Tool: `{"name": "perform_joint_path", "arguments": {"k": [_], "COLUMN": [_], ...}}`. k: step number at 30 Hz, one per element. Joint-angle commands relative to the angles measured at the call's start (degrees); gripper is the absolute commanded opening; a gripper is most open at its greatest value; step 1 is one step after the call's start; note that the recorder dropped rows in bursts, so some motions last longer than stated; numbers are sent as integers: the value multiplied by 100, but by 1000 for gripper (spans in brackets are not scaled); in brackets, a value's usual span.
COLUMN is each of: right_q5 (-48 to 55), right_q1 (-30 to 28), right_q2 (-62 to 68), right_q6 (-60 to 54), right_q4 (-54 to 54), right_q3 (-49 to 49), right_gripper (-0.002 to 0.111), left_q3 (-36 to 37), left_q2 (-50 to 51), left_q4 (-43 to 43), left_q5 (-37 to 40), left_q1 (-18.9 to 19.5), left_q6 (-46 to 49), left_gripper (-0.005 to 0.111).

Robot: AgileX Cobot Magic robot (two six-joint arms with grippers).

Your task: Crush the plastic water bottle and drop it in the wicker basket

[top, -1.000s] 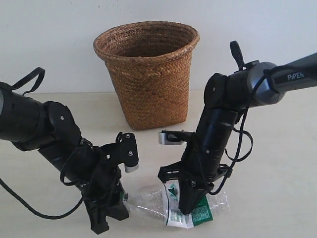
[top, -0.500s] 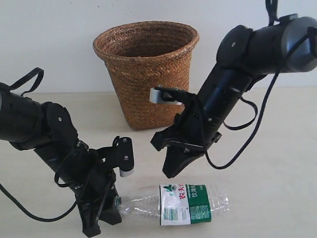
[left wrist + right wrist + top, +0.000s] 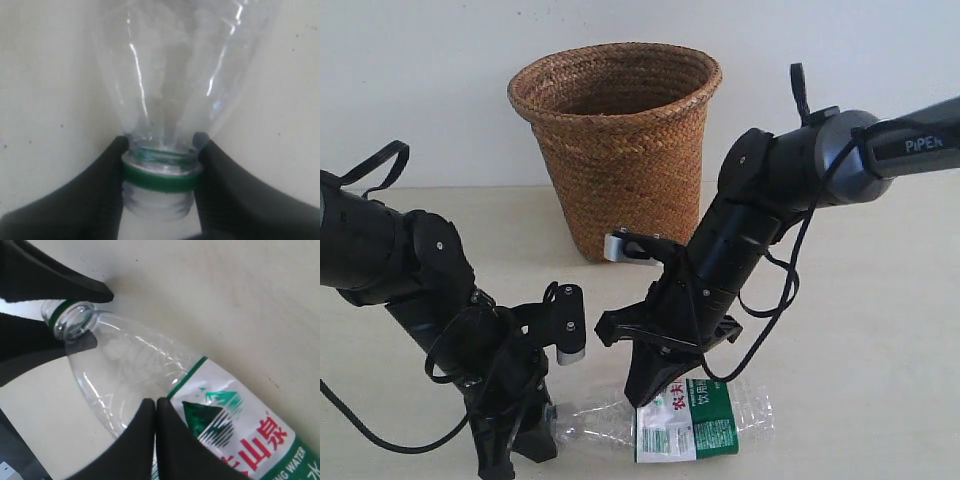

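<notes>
The plastic water bottle [image 3: 745,410] lies on its side on the table, clear with a green-and-white label. In the left wrist view my left gripper [image 3: 160,150] is shut on the bottle [image 3: 175,75] at its neck, just above the green ring. In the exterior view the left gripper [image 3: 535,430] is low at the bottle's left end. My right gripper [image 3: 156,402] is shut, fingertips together, pressing down on the bottle [image 3: 125,365] at the label's edge; from outside the right gripper [image 3: 642,395] points steeply down. The wicker basket [image 3: 620,150] stands upright behind.
The pale table [image 3: 880,330] runs back to a white wall. The basket stands at the back centre, behind both arms. Loose black cables hang off both arms near the bottle.
The right gripper, pressed on the label a second ago, lifted clear and has come down again on the bottle near the label's left edge. The left gripper kept its hold and sank slightly.
</notes>
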Motion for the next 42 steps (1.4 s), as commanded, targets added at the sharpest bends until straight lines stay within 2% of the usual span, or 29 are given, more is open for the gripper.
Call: {"name": "perform_joint_path", "arguments": {"k": [1, 12, 23, 30, 33, 42], "right_q5": [-112, -390, -87, 673, 1015, 1015], "right_q1": [17, -7, -7, -7, -7, -7], "right_q2": [397, 860, 1344, 1359, 1296, 370], "right_q6": [-31, 78, 383, 478, 478, 308], "right_q4": [-75, -119, -422, -627, -619, -605], "right_q3": [32, -43, -409, -834, -996, -1007], "right_gripper": [0, 0, 0, 0, 0, 0], "left_q3": [-21, -21, -21, -21, -21, -21], "left_q2": [-33, -33, -33, -33, -33, -33], "left_q4": [-150, -147, -147, -147, -147, -147], "left_q5": [-32, -32, -32, -32, -9, 19], "left_q1": [1, 1, 1, 1, 1, 1], "left_q6": [-31, -43, -43, -43, -46, -46], "left_gripper": [5, 5, 5, 5, 5, 5]}}
